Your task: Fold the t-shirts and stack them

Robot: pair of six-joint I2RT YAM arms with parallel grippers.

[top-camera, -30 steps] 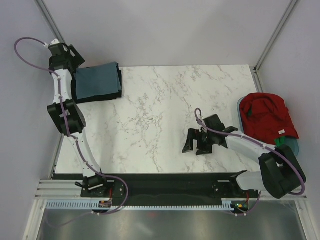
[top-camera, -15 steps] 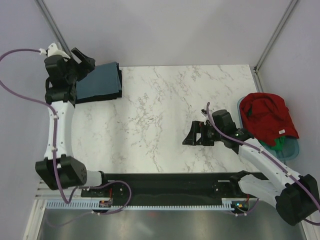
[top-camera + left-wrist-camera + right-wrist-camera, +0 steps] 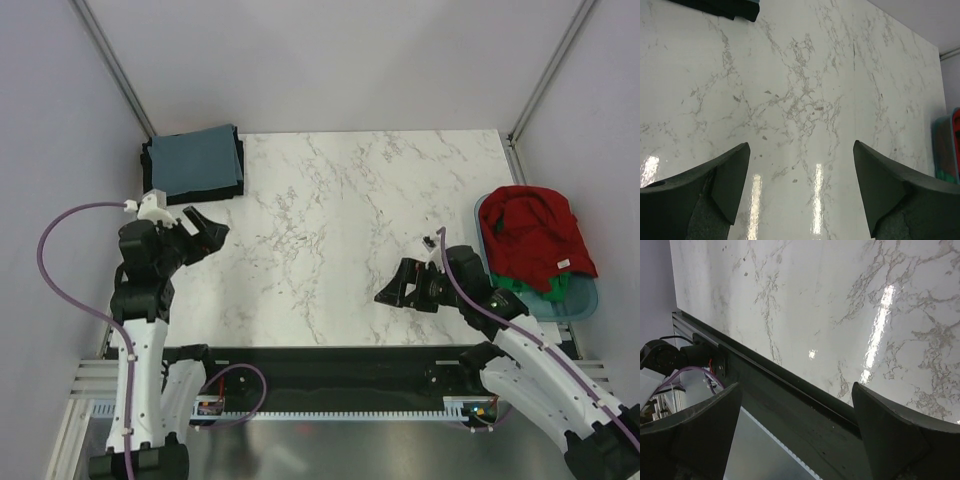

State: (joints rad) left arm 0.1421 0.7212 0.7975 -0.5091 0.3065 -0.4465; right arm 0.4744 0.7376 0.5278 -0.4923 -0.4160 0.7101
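While nothing is gripped at this point, both sets of jaws are spread wide over the marble worktop [image 3: 340,200].

The left wrist view shows the left jaws far apart with only bare marble between them. Past those jaws and a bit to their left is the folded pile. The slate blue-grey tee [image 3: 195,160] lies flat on top of the black tee [image 3: 190,193], whose edge pokes out along the side nearest the jaws. The pile is near the left jaws but clearly apart from them, no contact. From the wrist camera you only catch a dark corner of the pile at the top left.

The right jaws are wide open too, with nothing in them. Their wrist view looks across the front edge of the worktop and the black rail [image 3: 790,405] just below it.

The pale blue tub [image 3: 590,297] sits to the right of the right jaws, well apart from them. The red tee [image 3: 530,235] is heaped in it all crumpled. The green tee [image 3: 556,288] peeks out from under the red one. Both are unfolded.
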